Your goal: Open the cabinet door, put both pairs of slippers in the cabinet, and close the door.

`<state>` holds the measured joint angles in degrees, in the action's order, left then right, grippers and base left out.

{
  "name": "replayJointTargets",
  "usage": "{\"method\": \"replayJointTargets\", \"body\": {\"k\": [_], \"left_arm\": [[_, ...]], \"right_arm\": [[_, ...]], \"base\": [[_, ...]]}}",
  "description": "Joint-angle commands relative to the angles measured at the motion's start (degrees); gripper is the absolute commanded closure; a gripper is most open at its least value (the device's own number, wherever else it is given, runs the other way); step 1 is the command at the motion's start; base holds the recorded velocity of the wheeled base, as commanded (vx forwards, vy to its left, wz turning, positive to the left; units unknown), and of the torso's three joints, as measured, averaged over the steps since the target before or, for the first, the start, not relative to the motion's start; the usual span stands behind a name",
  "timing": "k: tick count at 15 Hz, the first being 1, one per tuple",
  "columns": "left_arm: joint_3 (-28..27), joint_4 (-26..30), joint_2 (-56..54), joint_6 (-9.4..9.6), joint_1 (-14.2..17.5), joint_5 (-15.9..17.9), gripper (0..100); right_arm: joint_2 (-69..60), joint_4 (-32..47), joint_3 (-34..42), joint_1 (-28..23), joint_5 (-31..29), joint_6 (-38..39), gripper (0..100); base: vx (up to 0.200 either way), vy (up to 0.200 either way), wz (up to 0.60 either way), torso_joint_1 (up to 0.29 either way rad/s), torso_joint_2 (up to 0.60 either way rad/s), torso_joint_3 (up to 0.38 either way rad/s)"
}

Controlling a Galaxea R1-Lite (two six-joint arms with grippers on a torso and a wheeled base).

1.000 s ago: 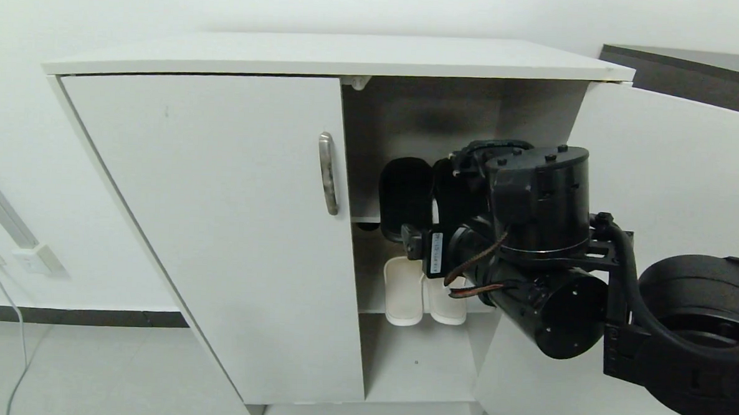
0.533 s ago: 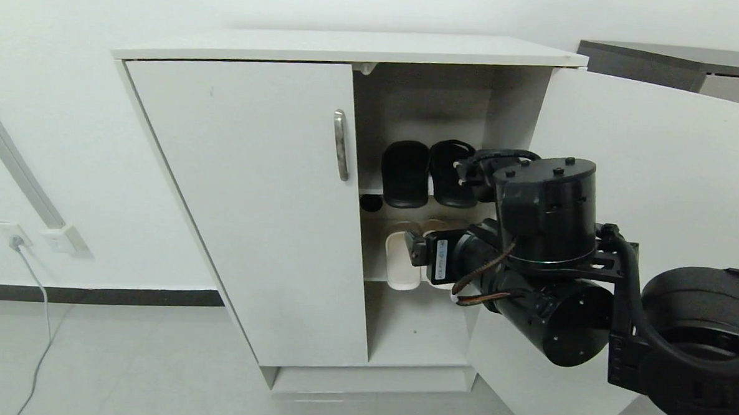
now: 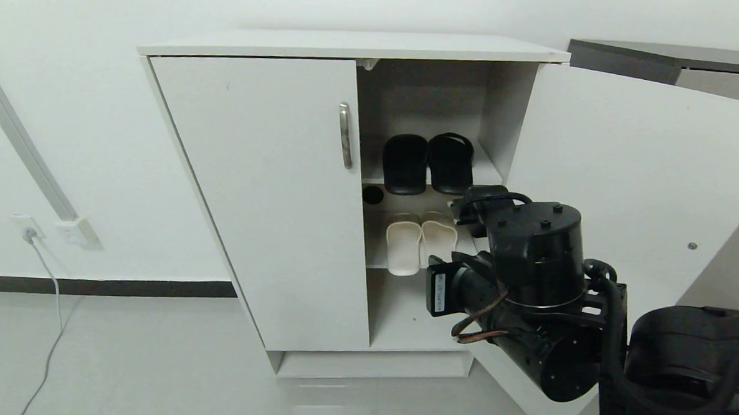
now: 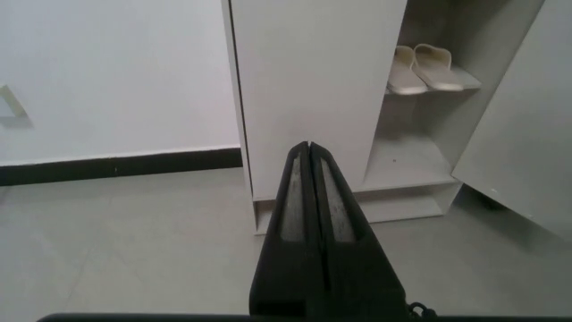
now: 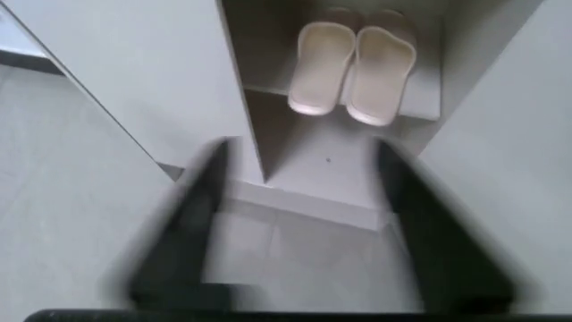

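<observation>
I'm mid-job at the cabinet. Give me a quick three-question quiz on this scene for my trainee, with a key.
1. True or false: the white slippers sit higher than the black slippers.
2. Which door stands open? A) the left door B) the right door C) both
3. Fill in: the left hand is ___, while the right hand is open and holds nothing.

Key: 1 false, the white pair lies below the black pair; 2 B; 3 shut.
</observation>
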<state>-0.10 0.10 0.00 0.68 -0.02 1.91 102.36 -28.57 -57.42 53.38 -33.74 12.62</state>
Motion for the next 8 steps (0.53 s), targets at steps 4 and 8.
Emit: {"method": "replayJointTargets", "body": {"k": [4, 8], "left_arm": [[0.01, -0.01, 0.00, 0.02, -0.06, 0.02, 100], [0.01, -0.01, 0.00, 0.02, -0.06, 0.02, 100]], "right_arm": [[0.47, -0.17, 4.95, -1.97, 3.68, 0.04, 100], [0.47, -0.17, 6.09, -2.14, 3.86, -0.14, 100]], "base": [[0.000, 0.000, 0.00, 0.000, 0.00, 0.000], [0.000, 0.000, 0.00, 0.000, 0.00, 0.000]]}}
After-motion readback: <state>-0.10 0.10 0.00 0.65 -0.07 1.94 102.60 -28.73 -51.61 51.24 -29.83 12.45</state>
